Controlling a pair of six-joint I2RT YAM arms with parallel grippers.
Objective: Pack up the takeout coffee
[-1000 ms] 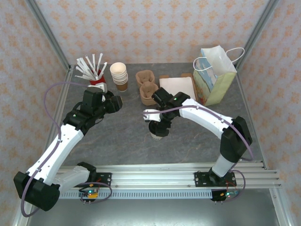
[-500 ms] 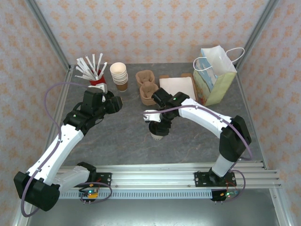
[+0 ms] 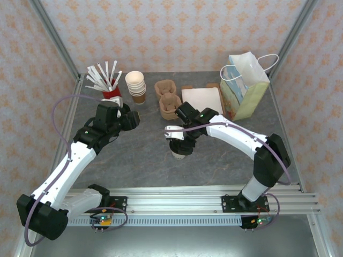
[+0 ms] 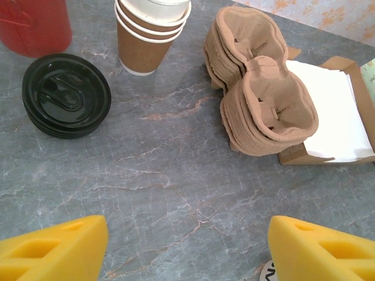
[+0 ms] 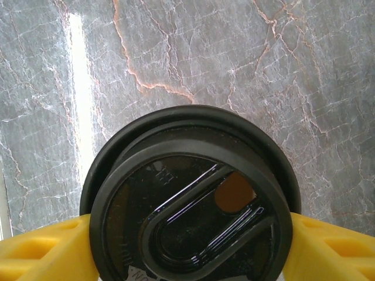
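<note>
The takeout coffee (image 3: 178, 152) stands upright on the grey table near the middle. From above its round black lid (image 5: 190, 196) shows, with a brown sip hole. My right gripper (image 3: 180, 143) reaches down over it. Its yellow fingers (image 5: 44, 249) press against both sides of the lid, so the right gripper (image 5: 190, 246) is shut on the cup. My left gripper (image 3: 132, 119) hovers to the left, near the back. It is open (image 4: 187, 249), with only bare table between its yellow fingers (image 4: 55, 249).
At the back stand a red holder of white stirrers (image 3: 109, 88), a stack of lidless cups (image 3: 135, 85), stacked brown cup carriers (image 3: 167, 99), a box of white napkins (image 3: 202, 99) and an open paper bag (image 3: 244, 85). Loose black lids (image 4: 66, 95) lie left of the cups.
The right gripper's fingers have closed in on the coffee's lid. Gripper and cup sit in about the same place. The left arm has barely moved.
</note>
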